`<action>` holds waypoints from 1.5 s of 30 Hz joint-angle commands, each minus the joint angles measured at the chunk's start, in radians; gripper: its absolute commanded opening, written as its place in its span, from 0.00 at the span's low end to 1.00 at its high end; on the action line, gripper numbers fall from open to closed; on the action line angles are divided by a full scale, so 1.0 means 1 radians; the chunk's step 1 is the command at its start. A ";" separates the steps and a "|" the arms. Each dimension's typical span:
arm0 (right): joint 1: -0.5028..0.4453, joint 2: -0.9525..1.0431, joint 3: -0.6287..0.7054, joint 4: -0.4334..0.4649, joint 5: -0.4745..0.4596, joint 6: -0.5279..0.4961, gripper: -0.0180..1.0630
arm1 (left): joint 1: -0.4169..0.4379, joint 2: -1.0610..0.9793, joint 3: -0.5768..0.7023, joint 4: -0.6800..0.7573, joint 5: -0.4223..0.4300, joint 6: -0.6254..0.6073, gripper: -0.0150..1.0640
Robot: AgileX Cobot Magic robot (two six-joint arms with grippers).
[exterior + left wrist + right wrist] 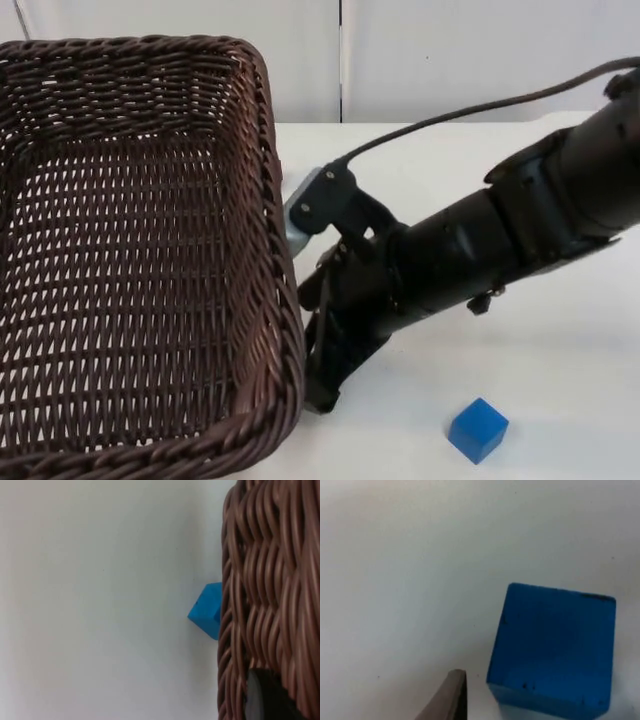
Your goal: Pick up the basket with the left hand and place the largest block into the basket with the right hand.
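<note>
A white table [560, 340] by a grey wall, with a basket, an arm and blue blocks.

On the left we see the brown woven basket [140, 250], big and close to the camera, and in the left wrist view the left gripper [260, 700] sits at its wall, but we cannot tell if it is pinching. Just right of the basket, the right gripper [322, 385] points down at the table; we cannot tell if its fingers are apart. Farther right and near us, a blue block [478, 430] lies on the table, close to that gripper but not touching it.
</note>
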 commanded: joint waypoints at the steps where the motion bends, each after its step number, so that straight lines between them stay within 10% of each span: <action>1: 0.007 0.024 -0.016 0.002 0.022 -0.193 0.96 | 0.005 -0.010 -0.001 -0.024 -0.001 -0.005 0.06; 11: 0.021 0.051 -0.025 0.002 0.062 -0.232 0.90 | 0.005 -0.010 -0.001 -0.022 -0.012 -0.005 0.06; 24: 0.027 0.048 -0.027 0.002 -0.094 -0.189 0.02 | 0.005 -0.010 -0.001 -0.015 -0.011 -0.005 0.06; 45: -0.057 -0.300 0.127 0.002 -0.327 -0.016 0.02 | 0.005 -0.010 -0.001 -0.015 -0.018 -0.009 0.06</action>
